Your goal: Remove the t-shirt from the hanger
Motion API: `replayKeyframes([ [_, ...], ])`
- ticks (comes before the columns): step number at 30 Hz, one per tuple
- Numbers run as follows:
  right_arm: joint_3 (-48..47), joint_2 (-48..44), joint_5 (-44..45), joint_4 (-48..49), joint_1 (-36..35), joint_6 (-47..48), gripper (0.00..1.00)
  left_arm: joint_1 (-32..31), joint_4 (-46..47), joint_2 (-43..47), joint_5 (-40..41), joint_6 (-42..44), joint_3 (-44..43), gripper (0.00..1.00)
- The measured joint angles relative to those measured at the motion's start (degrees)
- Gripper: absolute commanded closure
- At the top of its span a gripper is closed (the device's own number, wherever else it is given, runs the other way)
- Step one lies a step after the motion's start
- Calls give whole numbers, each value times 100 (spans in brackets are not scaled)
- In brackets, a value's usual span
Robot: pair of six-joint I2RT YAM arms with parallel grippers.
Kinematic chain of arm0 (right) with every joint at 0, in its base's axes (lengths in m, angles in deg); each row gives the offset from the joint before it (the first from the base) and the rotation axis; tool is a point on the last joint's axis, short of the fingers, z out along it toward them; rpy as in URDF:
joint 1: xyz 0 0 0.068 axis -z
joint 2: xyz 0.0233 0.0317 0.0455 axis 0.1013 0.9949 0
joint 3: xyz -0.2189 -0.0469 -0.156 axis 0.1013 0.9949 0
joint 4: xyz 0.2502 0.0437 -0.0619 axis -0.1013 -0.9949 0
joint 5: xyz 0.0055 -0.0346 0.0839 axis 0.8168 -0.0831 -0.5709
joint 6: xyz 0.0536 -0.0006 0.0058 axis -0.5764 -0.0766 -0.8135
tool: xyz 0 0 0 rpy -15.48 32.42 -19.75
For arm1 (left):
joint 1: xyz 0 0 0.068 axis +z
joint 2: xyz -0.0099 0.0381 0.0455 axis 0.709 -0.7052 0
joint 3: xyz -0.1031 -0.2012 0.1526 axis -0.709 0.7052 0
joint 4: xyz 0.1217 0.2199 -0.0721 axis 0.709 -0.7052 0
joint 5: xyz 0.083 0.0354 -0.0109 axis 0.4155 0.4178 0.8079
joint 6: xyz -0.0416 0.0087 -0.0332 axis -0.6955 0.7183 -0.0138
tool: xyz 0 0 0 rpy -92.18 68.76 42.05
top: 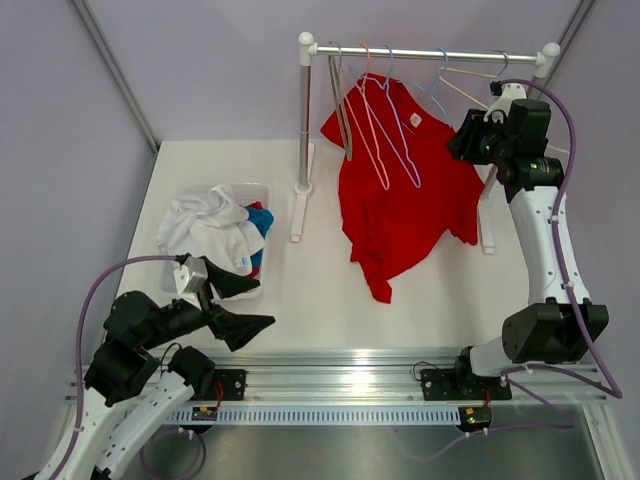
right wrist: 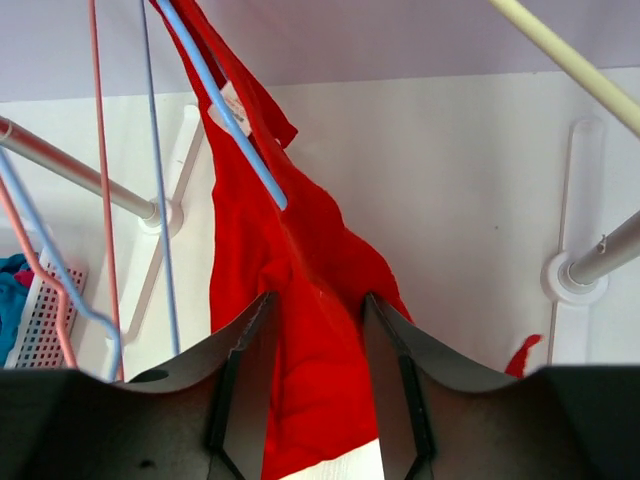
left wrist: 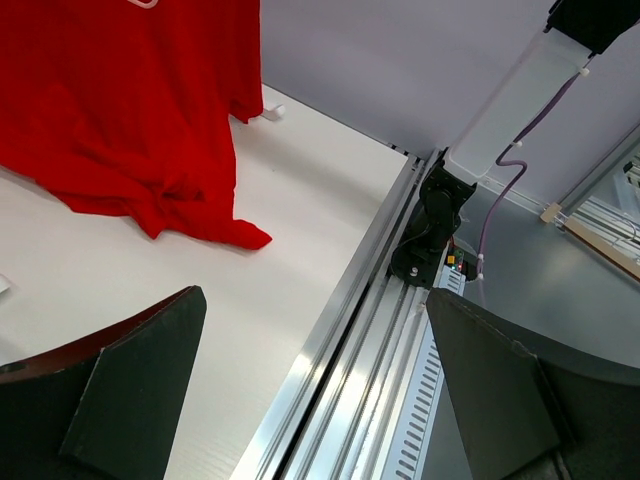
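Note:
A red t-shirt [top: 400,200] hangs on a light blue hanger [top: 402,128] from the rack's bar [top: 430,53], its hem trailing on the white table. My right gripper [top: 462,140] is up at the shirt's right shoulder. In the right wrist view its jaws [right wrist: 318,298] stand partly apart, with the red fabric [right wrist: 310,330] showing in the gap and the blue hanger arm [right wrist: 225,110] above. My left gripper [top: 240,300] is open and empty, raised at the near left. In the left wrist view it [left wrist: 315,300] looks over the table edge, and the shirt's hem [left wrist: 120,100] is far off.
A white basket [top: 258,190] with white and coloured clothes sits left of the rack. Bare pink [top: 372,130] and other wire hangers hang on the bar. The rack's posts [top: 305,120] stand on white feet. A metal rail [top: 340,385] runs along the near edge.

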Motion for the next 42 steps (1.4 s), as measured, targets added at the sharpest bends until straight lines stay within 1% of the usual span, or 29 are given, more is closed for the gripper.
replayKeyframes([
  [5,0,-348,146,52,0,7,48,0,-48,-61,22,0,0,1],
  [8,-144,-459,245,127,0,24,42,0,-66,-79,39,0,0,1],
  [10,-341,-385,420,177,0,79,39,0,-74,-87,44,0,2,1],
  [15,-619,101,678,234,0,212,37,0,-85,-87,83,0,11,1],
  [16,-610,201,691,236,0,216,41,0,-85,-87,85,-2,11,1],
  [19,-529,446,481,229,0,186,42,0,-85,-98,87,0,13,1],
  [22,-341,507,68,299,0,90,52,0,-85,-98,94,0,15,1],
  [23,-238,483,-61,361,0,22,65,0,-87,-98,101,0,15,1],
  [24,-142,450,-151,424,0,-4,72,0,-87,-98,103,0,15,1],
  [25,-17,402,-243,520,0,-72,77,0,-87,-98,105,0,15,1],
  [26,96,348,-365,584,0,-96,79,0,-87,-98,107,0,15,1],
  [27,197,291,-463,649,-2,-122,77,0,-87,-98,109,0,15,1],
  [28,302,219,-557,706,-17,-151,73,0,-87,-98,109,0,15,1],
  [29,378,162,-627,752,-26,-199,66,0,-87,-98,109,0,15,1],
  [30,448,111,-673,791,-28,-245,52,0,-87,-101,109,0,15,1],
  [31,525,66,-719,833,-26,-304,48,0,-87,-105,109,0,15,1],
  [32,597,35,-767,876,-26,-326,48,0,-87,-111,109,0,15,1],
  [33,671,17,-802,935,-26,-345,51,0,-87,-120,111,0,15,1],
  [34,750,11,-815,977,-26,-361,63,0,-87,-133,114,0,15,1],
  [36,918,9,-848,1058,-37,-398,76,0,-92,-146,129,-2,15,1],
  [37,1005,4,-844,1095,-48,-398,89,0,-92,-149,138,-2,15,1],
  [38,1051,2,-844,1172,-59,-363,92,0,-90,-149,149,-2,15,1],
  [39,1126,-13,-824,1228,-111,-345,94,0,-90,-151,157,-2,15,1],
  [40,1150,-42,-761,1281,-179,-337,99,2,-92,-157,170,-2,15,1],
  [42,1158,-138,-614,1307,-306,-334,100,4,-90,-181,201,-2,15,1],
])
